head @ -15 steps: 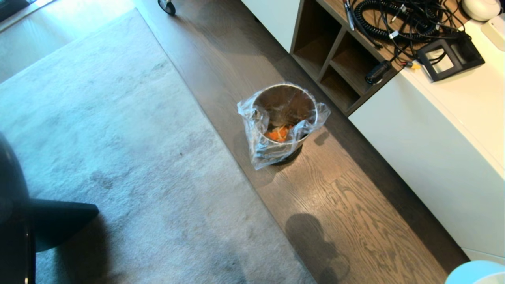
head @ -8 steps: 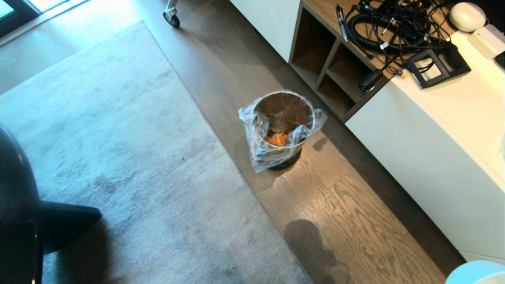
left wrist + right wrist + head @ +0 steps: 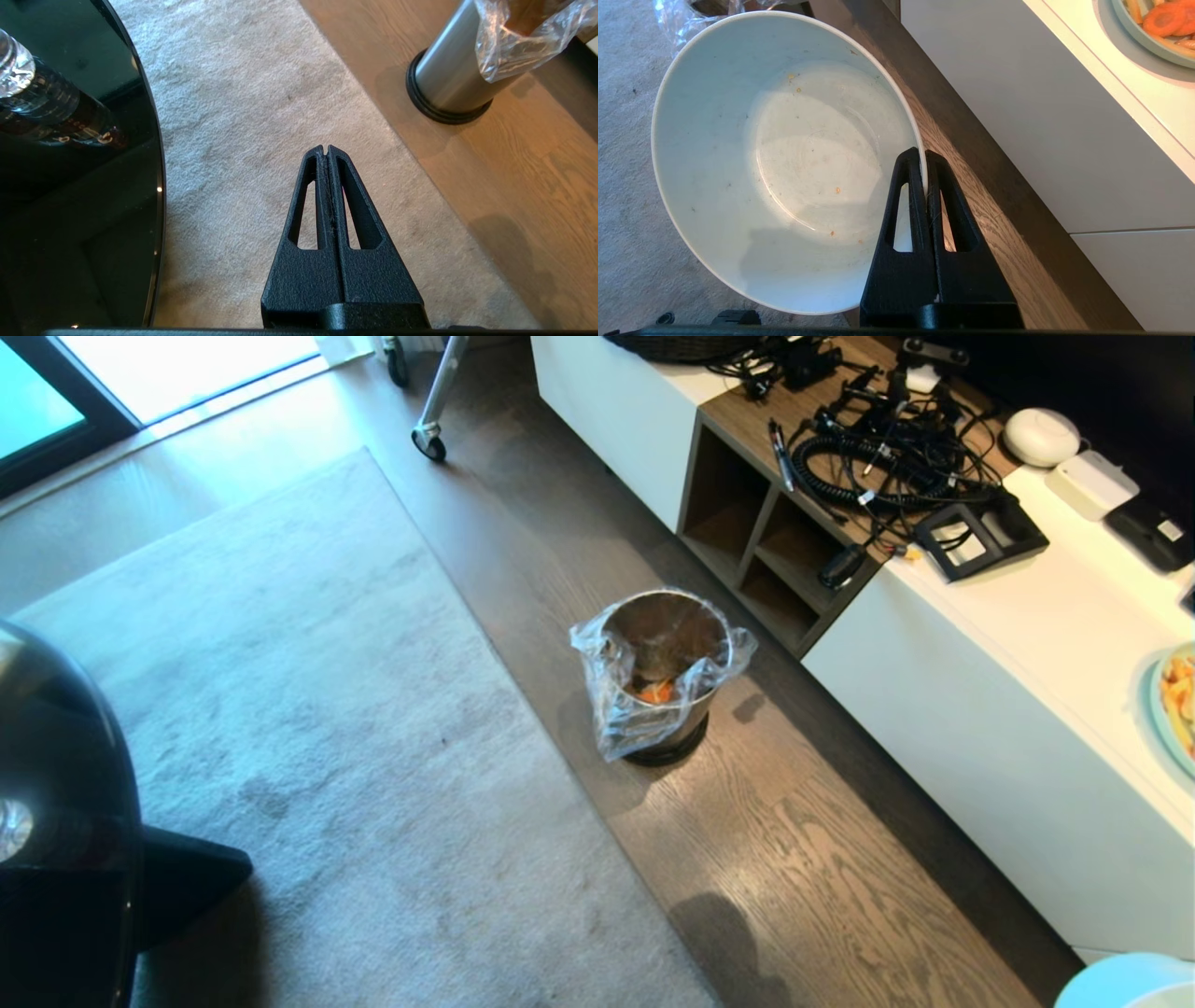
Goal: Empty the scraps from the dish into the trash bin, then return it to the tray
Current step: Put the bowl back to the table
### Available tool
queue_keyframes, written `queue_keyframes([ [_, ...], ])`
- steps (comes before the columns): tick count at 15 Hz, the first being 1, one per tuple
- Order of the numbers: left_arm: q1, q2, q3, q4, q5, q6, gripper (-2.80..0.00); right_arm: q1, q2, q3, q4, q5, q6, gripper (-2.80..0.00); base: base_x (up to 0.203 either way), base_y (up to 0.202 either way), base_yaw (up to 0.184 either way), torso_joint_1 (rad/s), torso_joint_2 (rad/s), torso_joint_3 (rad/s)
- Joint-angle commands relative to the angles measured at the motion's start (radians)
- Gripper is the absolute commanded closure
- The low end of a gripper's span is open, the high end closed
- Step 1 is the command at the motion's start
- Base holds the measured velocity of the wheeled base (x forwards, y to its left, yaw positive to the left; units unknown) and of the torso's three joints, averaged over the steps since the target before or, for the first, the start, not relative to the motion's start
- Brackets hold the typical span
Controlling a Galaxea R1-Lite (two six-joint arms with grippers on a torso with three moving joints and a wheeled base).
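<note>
- My right gripper (image 3: 924,170) is clamped on the emptied dish's (image 3: 784,158) rim; left gripper (image 3: 327,150) pressed together, idle.
- Scraps (image 3: 655,692) lie in the trash bin (image 3: 665,644) on the floor.
- I should carry the dish level to the tray, unseen here, keeping the rim grip firm.

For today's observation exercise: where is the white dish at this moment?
The dish is held by its rim in the right gripper, whose jaws are shut on it, above the wooden floor beside the white cabinet. It holds only crumbs.
</note>
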Motion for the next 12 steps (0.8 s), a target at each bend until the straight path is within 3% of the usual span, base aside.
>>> queue_keyframes([
  [1, 0.0, 0.0, 0.0, 0.0, 0.0, -0.001, 0.0, 0.0, 0.001, 0.0, -0.001, 0.0, -0.001, 0.0, 0.0, 0.0, 0.0, 0.004, 0.01, 0.203],
  [12, 0.0, 0.0, 0.0, -0.002, 0.0, -0.001, 0.0, 0.0, 0.001, 0.0, -0.001, 0.0, -0.001, 0.0, 0.0, 0.0, 0.0, 0.003, 0.0, 0.201],
])
